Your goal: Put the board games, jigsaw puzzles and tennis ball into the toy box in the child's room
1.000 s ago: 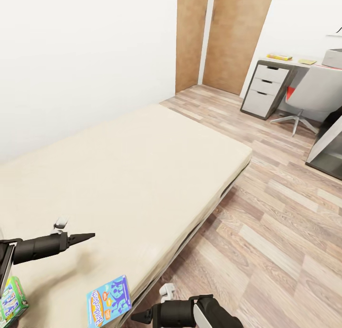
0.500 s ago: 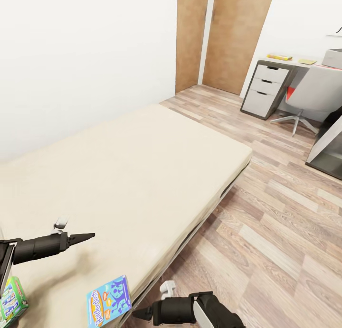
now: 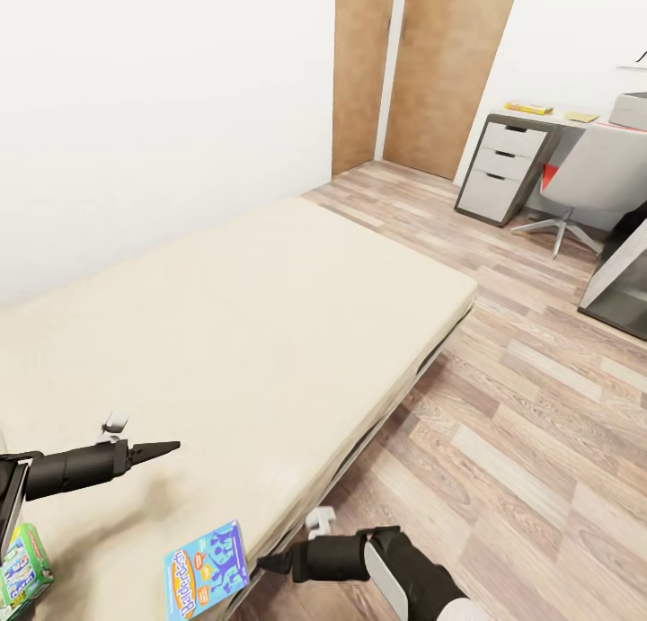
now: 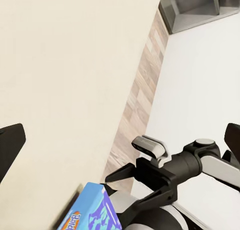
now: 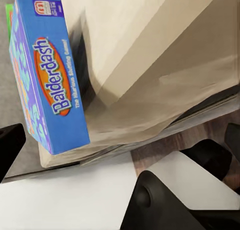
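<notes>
Blue board game (image 3: 206, 569) lies at bed (image 3: 270, 315) near edge, overhanging slightly. Right gripper (image 3: 267, 564) just beside it off bed edge, jaws spread wide, empty. Left gripper (image 3: 171, 445) over mattress; jaw gap unclear. Green board game (image 3: 22, 567) at bed's near corner.

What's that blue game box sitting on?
The blue game box lies on the cream bed, near its edge by the right gripper. Whatever is beneath the box is covered; the green box lies nearby.

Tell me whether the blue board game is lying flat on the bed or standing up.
Lying flat: the blue board game rests cover-up on the bed, at its near edge.
</notes>
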